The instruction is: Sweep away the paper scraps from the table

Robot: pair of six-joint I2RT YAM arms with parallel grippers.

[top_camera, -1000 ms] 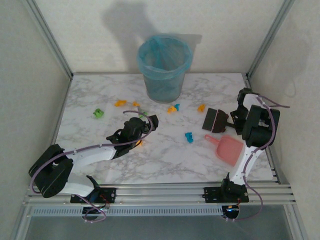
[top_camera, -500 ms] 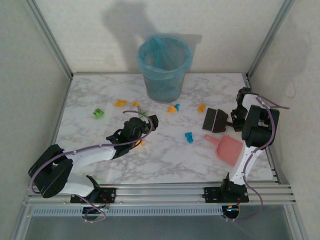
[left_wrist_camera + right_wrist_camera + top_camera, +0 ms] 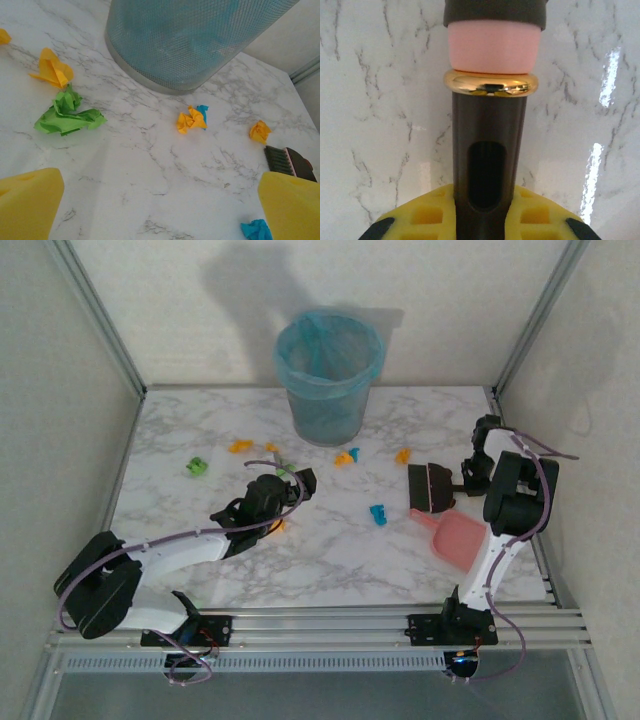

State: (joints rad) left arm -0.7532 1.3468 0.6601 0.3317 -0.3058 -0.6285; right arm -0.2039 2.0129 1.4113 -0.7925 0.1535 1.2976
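Paper scraps point(image 3: 378, 513) unswept across desk point(image 3: 330, 565), 10 to 2 o'clock; right hand point(image 3: 487, 217) clamped on brush point(image 3: 430, 487), left hand point(image 3: 160, 207) apart.

**Enclosure / background**

Off-white matte walls on three sides: back wall point(image 3: 180, 330), left panel point(image 3: 50, 440), right panel point(image 3: 600, 390). Aluminium uprights run up both back corners, left point(image 3: 98, 320) and right point(image 3: 538, 315). Furniture: the table point(image 3: 170, 440), white top with grey marble veining, running up to the walls at the back and on both sides. Horizontal aluminium rails point(image 3: 330, 625) are stacked along its near edge. Below them is a dull grey strip point(image 3: 300, 690); can't tell if it's floor or shelf. Lighting is soft and diffuse. A broad blurred shadow point(image 3: 250, 285) sits high on the back wall. The top is glossy: bright glare streaks point(image 3: 607, 75) in the right wrist view.
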